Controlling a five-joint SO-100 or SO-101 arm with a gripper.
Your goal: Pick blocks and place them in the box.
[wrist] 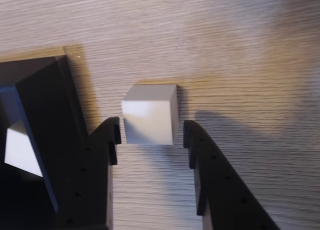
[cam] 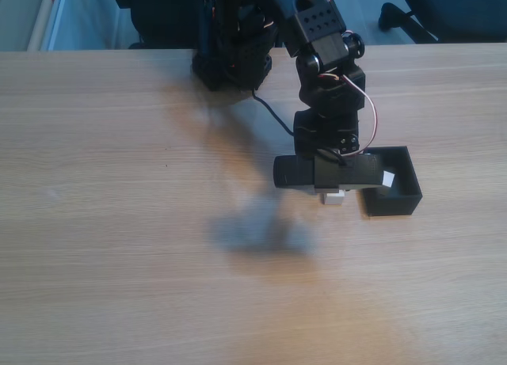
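As the hand (wrist: 150, 135) hangs over the tabletop (wrist: 240, 45) with its fingers (wrist: 197, 145) spread apart and holding nothing, a white block (wrist: 150, 115) sits just ahead of the tips, in line with the gap between them. It looks light, rigid and smooth-faced, so I'd say squeeze the two flat side faces squarely, since a corner pinch could let it slip. Just off to one side of the hand stands the black box (wrist: 50, 105), a second block (wrist: 20, 147) already inside. From the fixed view, the hand (cam: 333, 192) hovers right beside the box (cam: 394, 203).
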